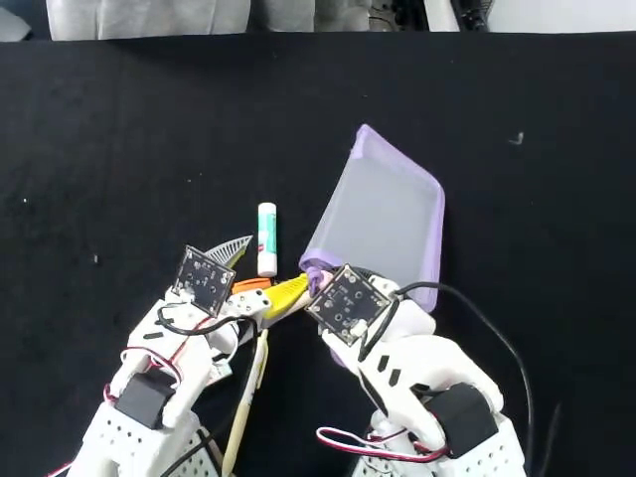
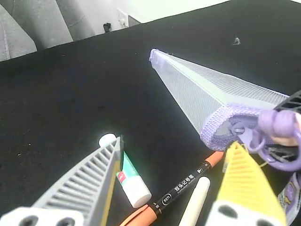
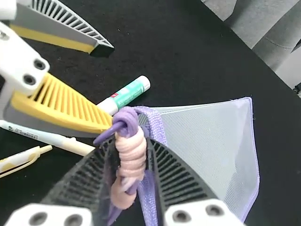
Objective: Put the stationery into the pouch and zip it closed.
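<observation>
A lilac mesh pouch point(image 1: 383, 214) lies on the black table, its near corner lifted. My right gripper point(image 1: 320, 278) is shut on the pouch's braided pink and purple zipper pull point(image 3: 129, 155). My left gripper point(image 1: 276, 262) stands open just beside it, its yellow finger point(image 2: 244, 179) close to the pull point(image 2: 277, 132) and its grey finger point(image 2: 89, 179) out to the side. Between those fingers on the table lie a green and white glue stick point(image 2: 129, 181), a black and orange marker point(image 2: 183, 188) and a cream pen point(image 2: 195, 202). The pouch's mouth is hidden behind the right gripper.
A pale yellow pen point(image 3: 19, 160) lies next to the cream pen point(image 1: 243, 397) under the left arm. The black table point(image 1: 119, 149) stretches open to the left, right and far side of the pouch. Cables trail from both arms at the near edge.
</observation>
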`<act>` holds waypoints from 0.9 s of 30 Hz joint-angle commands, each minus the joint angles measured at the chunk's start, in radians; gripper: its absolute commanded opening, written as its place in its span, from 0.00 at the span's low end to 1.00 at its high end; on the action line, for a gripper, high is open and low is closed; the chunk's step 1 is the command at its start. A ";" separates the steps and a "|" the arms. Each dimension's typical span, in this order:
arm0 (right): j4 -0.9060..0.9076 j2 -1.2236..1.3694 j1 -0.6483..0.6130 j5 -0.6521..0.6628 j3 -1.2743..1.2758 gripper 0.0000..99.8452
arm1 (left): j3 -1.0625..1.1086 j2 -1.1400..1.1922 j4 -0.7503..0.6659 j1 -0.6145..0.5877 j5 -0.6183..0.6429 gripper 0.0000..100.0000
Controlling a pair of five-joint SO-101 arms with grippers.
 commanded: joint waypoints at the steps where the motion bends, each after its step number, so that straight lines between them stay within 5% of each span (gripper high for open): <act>1: -0.005 -0.005 -0.014 -0.005 -0.007 0.01 | -0.058 -0.008 -0.021 -0.010 -0.005 0.34; 19: 0.015 -0.004 -0.014 -0.003 -0.010 0.01 | -0.105 -0.008 0.101 0.022 -0.100 0.34; 27: 0.015 -0.004 0.002 -0.003 -0.008 0.01 | -0.219 -0.008 0.273 0.059 -0.109 0.34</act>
